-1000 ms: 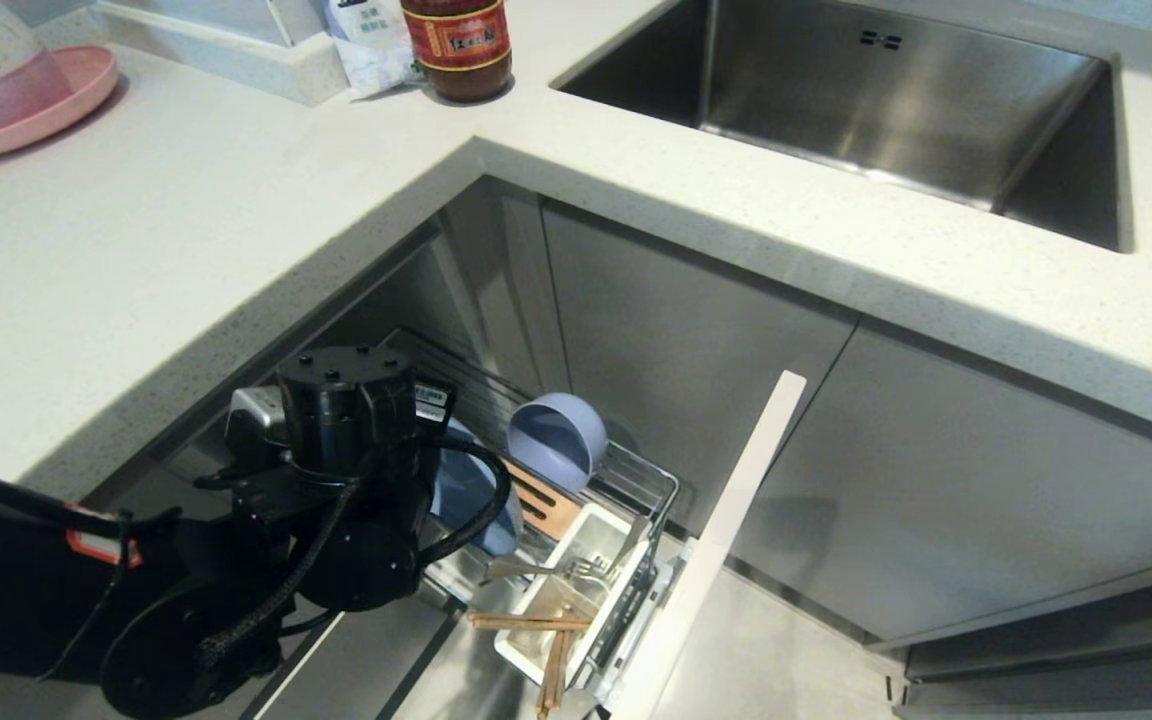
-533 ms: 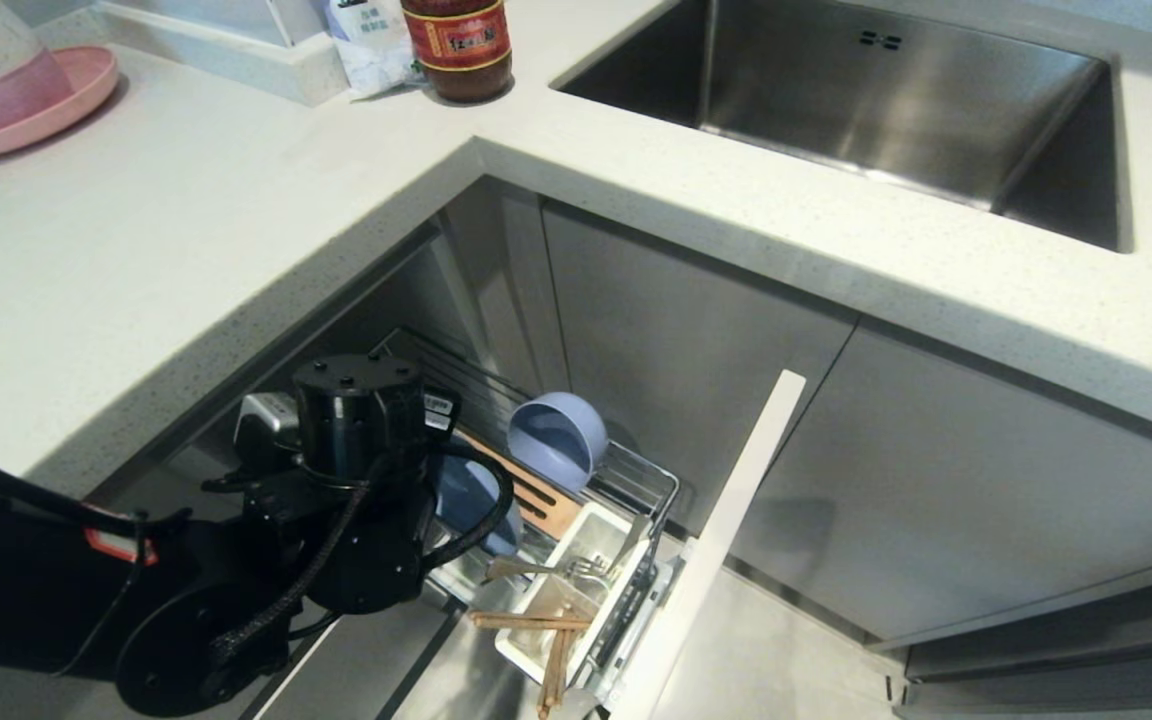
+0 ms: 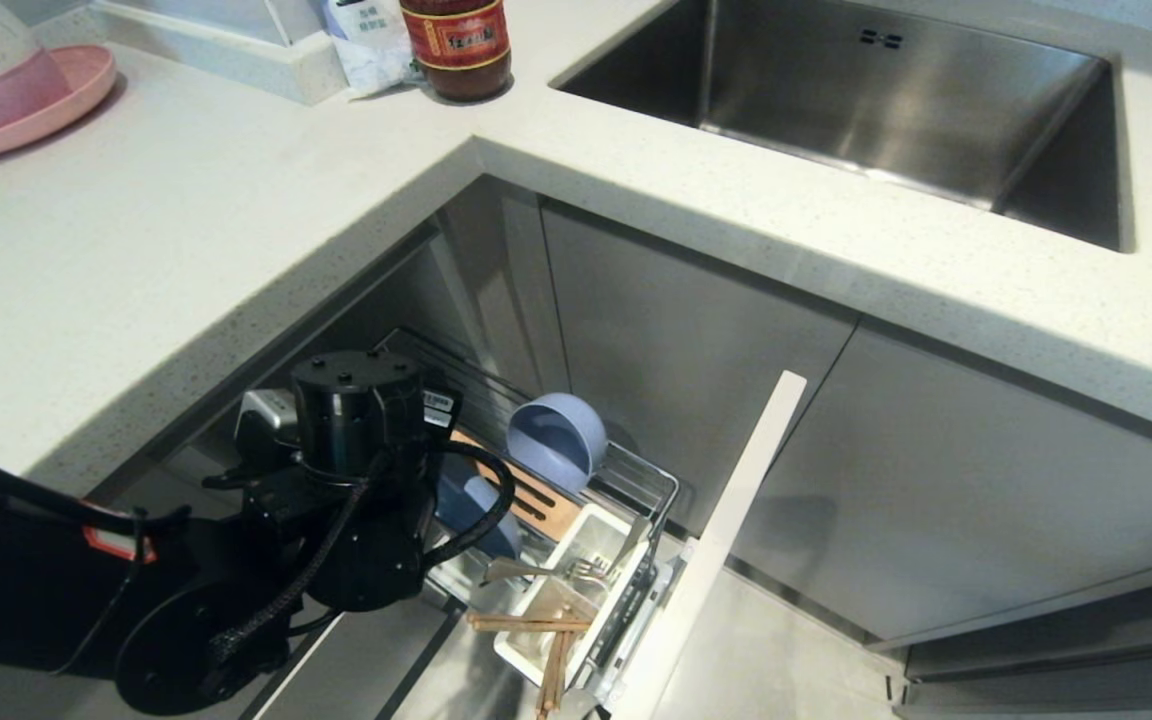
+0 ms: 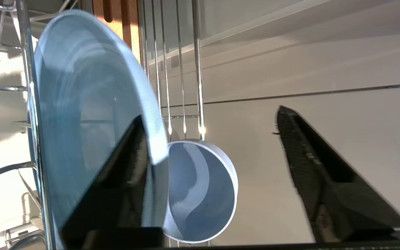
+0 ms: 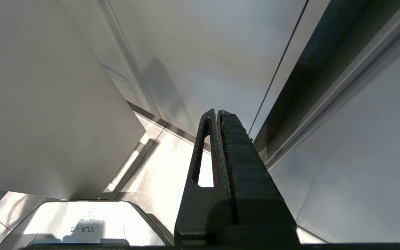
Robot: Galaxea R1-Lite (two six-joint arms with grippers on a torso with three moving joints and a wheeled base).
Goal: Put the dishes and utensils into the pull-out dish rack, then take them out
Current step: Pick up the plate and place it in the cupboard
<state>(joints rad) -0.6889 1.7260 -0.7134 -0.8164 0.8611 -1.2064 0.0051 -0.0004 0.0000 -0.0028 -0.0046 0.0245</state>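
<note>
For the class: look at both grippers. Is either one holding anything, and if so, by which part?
Nothing is held. The left gripper is open beside the blue plate, which stands in the rack; one finger lies across its face. The right gripper is shut on nothing.

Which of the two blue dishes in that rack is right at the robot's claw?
The wide shallow plate: it stands on edge between the open left gripper's fingers, one finger crossing it. The small bowl sits farther along the rack.

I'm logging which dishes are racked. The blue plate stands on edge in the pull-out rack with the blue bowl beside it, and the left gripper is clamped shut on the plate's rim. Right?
Not quite. The left gripper is open, as the left wrist view shows: its fingers stand wide apart. The plate does stand on edge in the rack, with the bowl beside it.
</note>
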